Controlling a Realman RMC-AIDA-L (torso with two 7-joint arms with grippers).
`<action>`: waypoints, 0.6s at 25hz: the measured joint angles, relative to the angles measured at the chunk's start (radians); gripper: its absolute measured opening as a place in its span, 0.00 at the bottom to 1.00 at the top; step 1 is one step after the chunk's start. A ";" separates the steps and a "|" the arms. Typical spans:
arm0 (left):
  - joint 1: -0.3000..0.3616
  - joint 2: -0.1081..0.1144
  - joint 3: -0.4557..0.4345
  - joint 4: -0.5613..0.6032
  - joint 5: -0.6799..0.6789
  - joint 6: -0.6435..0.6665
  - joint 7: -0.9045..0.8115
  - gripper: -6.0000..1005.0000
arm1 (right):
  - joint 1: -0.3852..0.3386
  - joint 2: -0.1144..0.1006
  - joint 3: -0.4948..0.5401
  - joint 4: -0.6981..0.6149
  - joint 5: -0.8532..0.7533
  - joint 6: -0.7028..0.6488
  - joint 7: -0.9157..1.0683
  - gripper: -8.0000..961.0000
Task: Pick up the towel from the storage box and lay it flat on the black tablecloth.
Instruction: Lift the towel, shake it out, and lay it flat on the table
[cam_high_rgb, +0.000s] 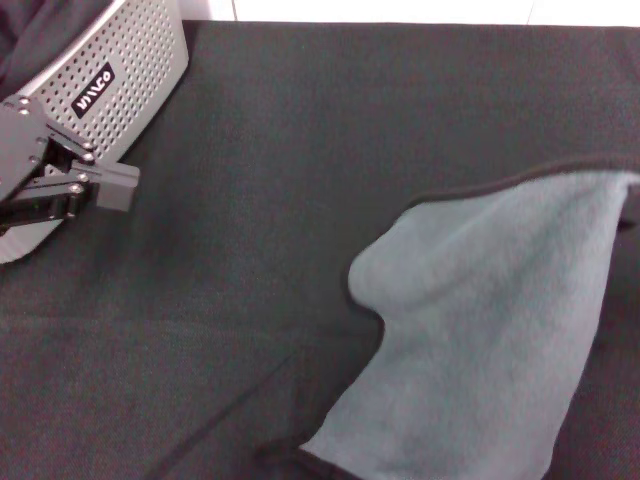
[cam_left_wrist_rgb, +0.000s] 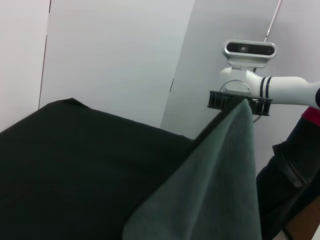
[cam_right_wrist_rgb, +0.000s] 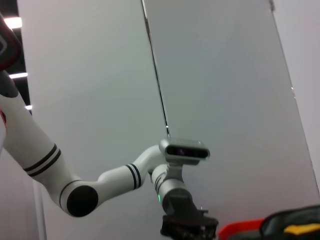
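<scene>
The towel (cam_high_rgb: 480, 330) is soft grey-teal terry with a fuzzy nap and a thin black stitched border along its edges. It hangs lifted on the robot's right, spreading down over the black tablecloth (cam_high_rgb: 300, 150) in a broad, uneven sheet with a rounded bulge at its near-left edge and a narrower tail toward the bottom of the head view. In the left wrist view the cloth rises in a steep ridge to the right tool (cam_left_wrist_rgb: 240, 101), whose black fingers are pinched onto the towel's upper edge.

The tablecloth is plain matte black fabric with faint creases, covering the desk.

At the far left stands the storage box (cam_high_rgb: 130, 60), light grey plastic with rows of small round perforations and a black label in white lettering that I cannot read surely. The left tool (cam_high_rgb: 110, 185) hangs just beside the box, above the tablecloth, its dark fingers nearly shut.
</scene>
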 joint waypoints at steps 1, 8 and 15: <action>-0.001 -0.003 -0.001 -0.002 -0.001 0.000 0.001 0.04 | 0.008 0.000 0.006 -0.006 0.002 -0.001 0.001 0.02; -0.023 -0.055 -0.100 -0.008 -0.005 -0.002 0.006 0.04 | 0.132 0.000 0.115 -0.030 0.021 -0.009 0.006 0.02; -0.043 -0.097 -0.208 -0.060 -0.023 -0.003 0.039 0.04 | 0.321 -0.043 0.162 -0.063 0.029 0.016 0.002 0.02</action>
